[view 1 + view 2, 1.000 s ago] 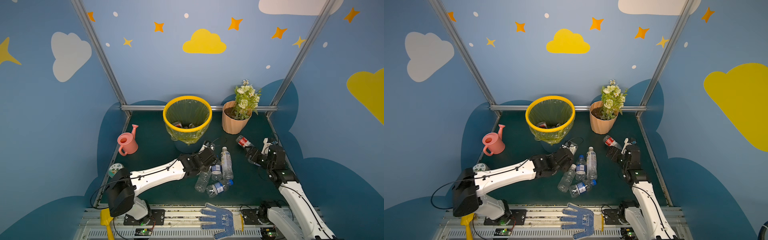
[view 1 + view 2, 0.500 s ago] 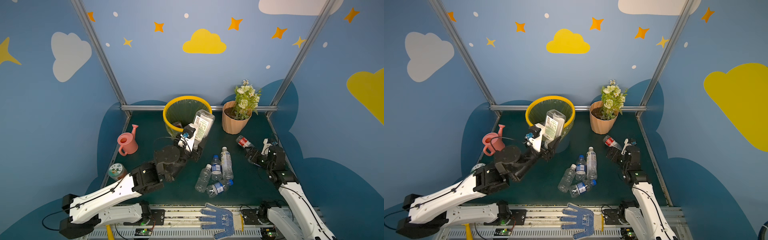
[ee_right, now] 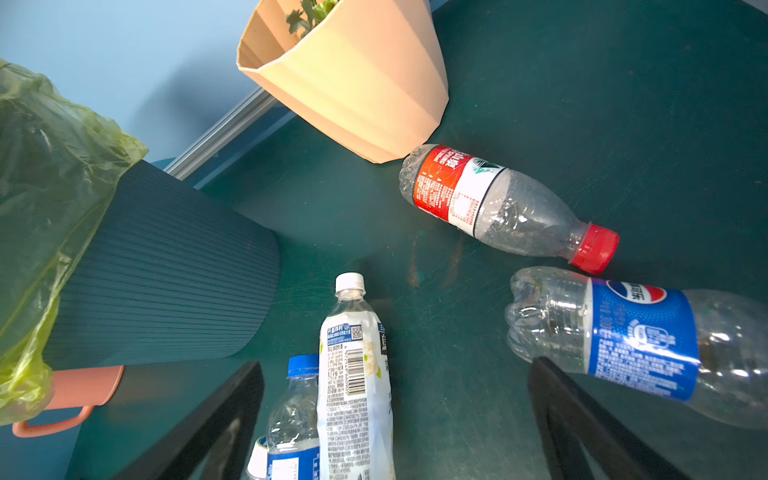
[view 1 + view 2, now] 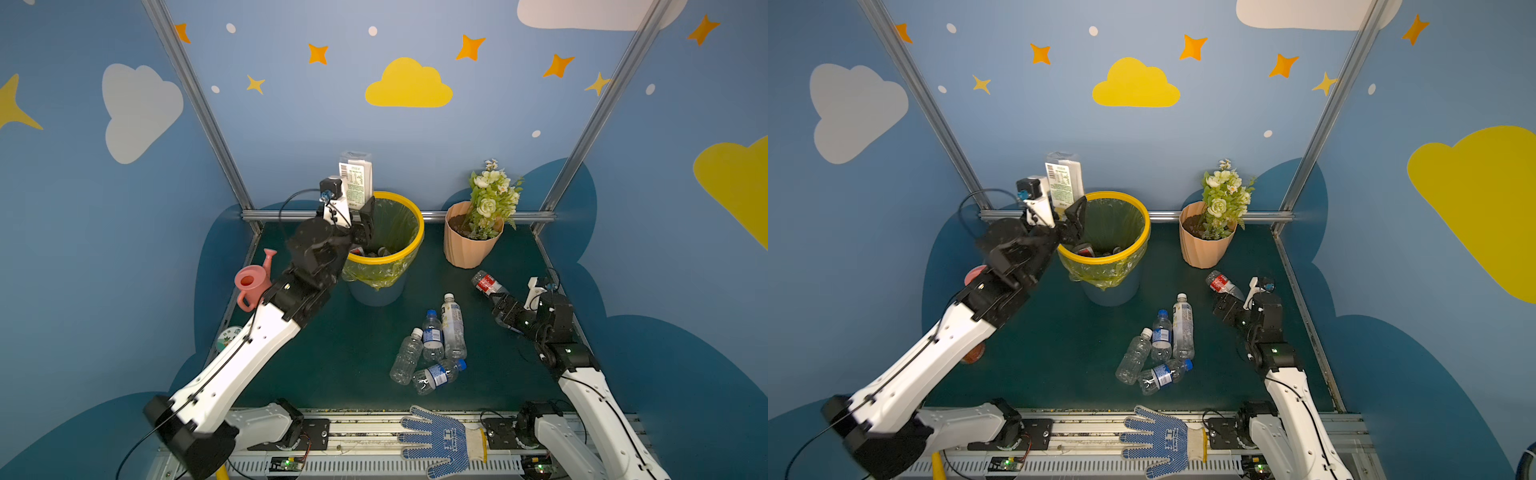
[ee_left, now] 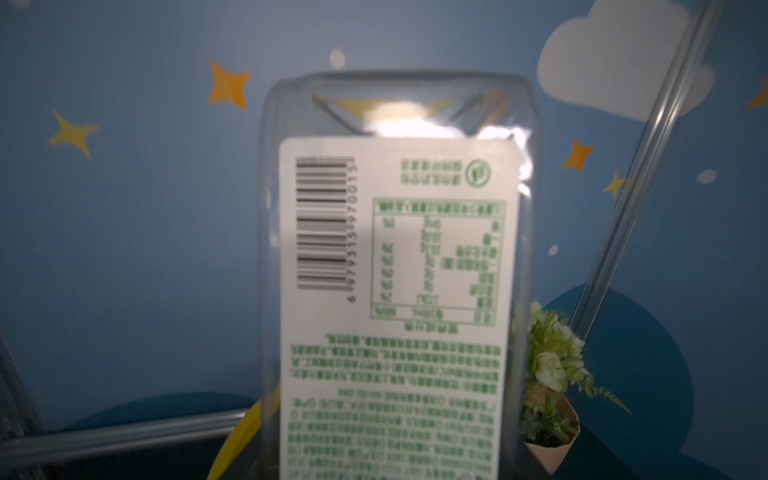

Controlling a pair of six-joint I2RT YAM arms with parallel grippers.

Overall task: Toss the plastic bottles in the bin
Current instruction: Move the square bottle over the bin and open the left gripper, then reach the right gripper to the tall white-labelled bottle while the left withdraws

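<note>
The bin has a yellow rim, a green liner and some bottles inside. My left gripper is raised at the bin's left rim, shut on a clear plastic bottle with a white, green-printed label, held upright, base up. Several plastic bottles lie bunched on the green mat. My right gripper is open and low over the mat. A red-labelled bottle and a blue-labelled bottle lie just beyond its fingers.
A peach flowerpot stands right of the bin, touching the red-labelled bottle. A pink watering can and a round jar sit at the left edge. A blue-dotted glove lies on the front rail. Walls close three sides.
My left arm has lifted the white-labelled bottle off the mat, up to the bin's left rim, and turned it upright. The right arm has stayed put.
</note>
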